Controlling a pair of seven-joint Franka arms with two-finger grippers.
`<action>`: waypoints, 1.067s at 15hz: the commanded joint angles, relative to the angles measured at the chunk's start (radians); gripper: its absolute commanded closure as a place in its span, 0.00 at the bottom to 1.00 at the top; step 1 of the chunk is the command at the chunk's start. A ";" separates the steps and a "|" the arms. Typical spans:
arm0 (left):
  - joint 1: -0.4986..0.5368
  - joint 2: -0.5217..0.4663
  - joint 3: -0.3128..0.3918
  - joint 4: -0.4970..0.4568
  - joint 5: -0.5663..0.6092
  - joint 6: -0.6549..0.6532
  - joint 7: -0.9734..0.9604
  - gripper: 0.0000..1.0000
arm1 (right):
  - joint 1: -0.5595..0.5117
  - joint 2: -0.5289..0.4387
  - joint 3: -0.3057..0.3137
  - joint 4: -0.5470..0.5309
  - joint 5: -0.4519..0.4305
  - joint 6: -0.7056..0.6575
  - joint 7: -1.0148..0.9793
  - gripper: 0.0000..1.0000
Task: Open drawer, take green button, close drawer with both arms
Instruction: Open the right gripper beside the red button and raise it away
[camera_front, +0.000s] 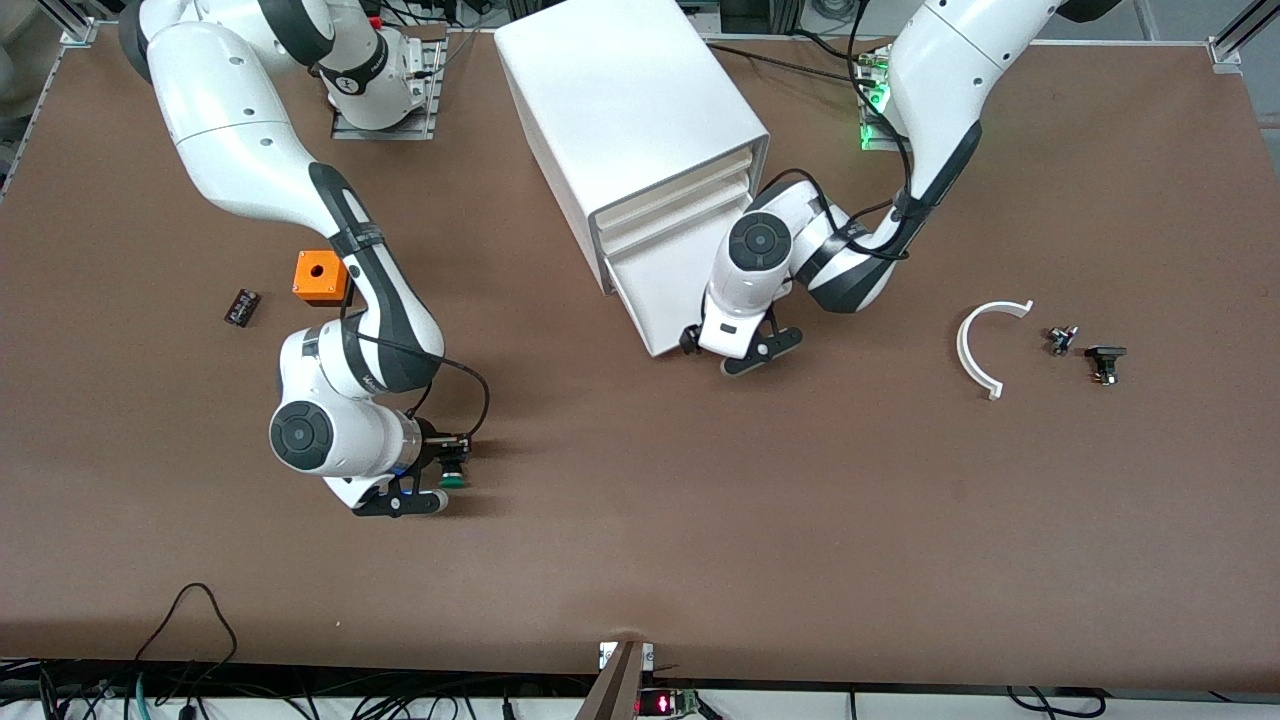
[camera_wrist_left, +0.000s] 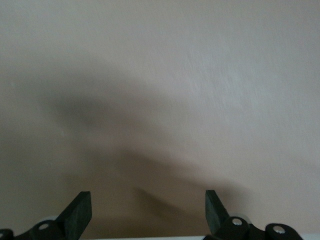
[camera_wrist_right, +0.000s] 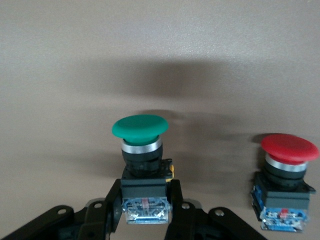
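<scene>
White cabinet (camera_front: 620, 100) stands mid-table; a lower drawer (camera_front: 665, 290) is pulled out toward the front camera. Left gripper (camera_front: 742, 352) sits at the drawer's front edge w/ fingers wide apart, nothing between them. Right gripper (camera_front: 440, 475) is low over the table toward the right arm's end, clamped on the green button (camera_wrist_right: 140, 127) by its lower end, well away from the cap. A red button (camera_wrist_right: 289, 147) is beside it. Judgement: button is light, rigid plastic. The domed cap is prob. slick, so grip the square body's flat sides, not the cap or the blue rear contacts.
</scene>
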 joint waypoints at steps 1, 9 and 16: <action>0.115 -0.011 -0.124 -0.057 0.016 -0.002 -0.011 0.00 | -0.012 -0.009 0.007 -0.007 0.012 0.013 -0.002 0.00; 0.126 -0.001 -0.210 -0.099 0.003 -0.012 -0.028 0.00 | -0.024 -0.155 0.004 0.002 -0.002 -0.039 -0.024 0.00; 0.093 0.013 -0.220 -0.105 -0.003 -0.022 -0.043 0.00 | -0.036 -0.362 0.004 -0.001 -0.049 -0.235 -0.007 0.00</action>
